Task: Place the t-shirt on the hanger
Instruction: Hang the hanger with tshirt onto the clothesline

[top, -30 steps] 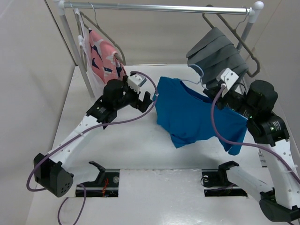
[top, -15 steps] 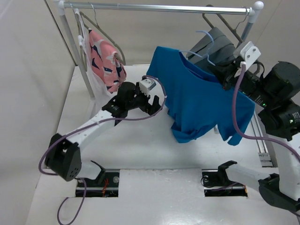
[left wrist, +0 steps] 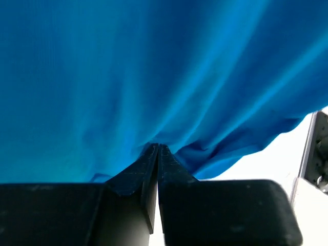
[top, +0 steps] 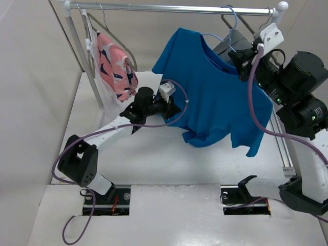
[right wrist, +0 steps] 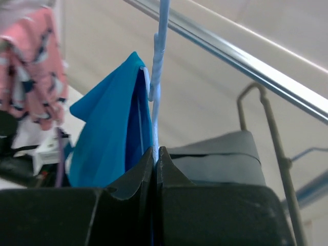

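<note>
Cotton t-shirt (top: pixel 215 102), bright blue and softly creased, drapes from a thin light-blue wire hanger (top: pixel 231 23) whose hook reaches up by the shiny metal rail (top: pixel 154 8); a second ago it sagged low over the white table (top: pixel 154 164); the left gripper (left wrist: pixel 157 149), wide open then, is now pinched together on a fold of shirt; the right gripper (right wrist: pixel 155 151) clamps the hanger's wire.
</note>
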